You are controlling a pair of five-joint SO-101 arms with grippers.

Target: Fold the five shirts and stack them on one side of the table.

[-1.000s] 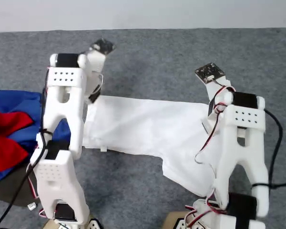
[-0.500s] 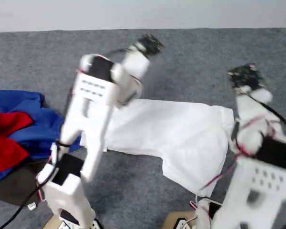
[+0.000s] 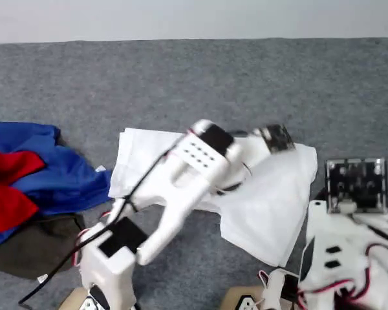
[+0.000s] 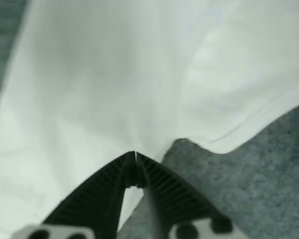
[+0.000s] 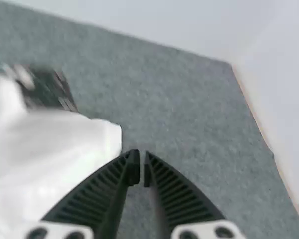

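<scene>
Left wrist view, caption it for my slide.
Left gripper moving above the white shirt on the grey table.

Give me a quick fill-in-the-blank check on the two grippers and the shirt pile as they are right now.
1. The left gripper moves above the white shirt with its jaws ______.
2. In the pile at the table's edge, the red shirt lies on top of a ______ one.
3. The right gripper is shut over bare table beside the white shirt and holds ______.

Missing words: shut; blue; nothing.
</scene>
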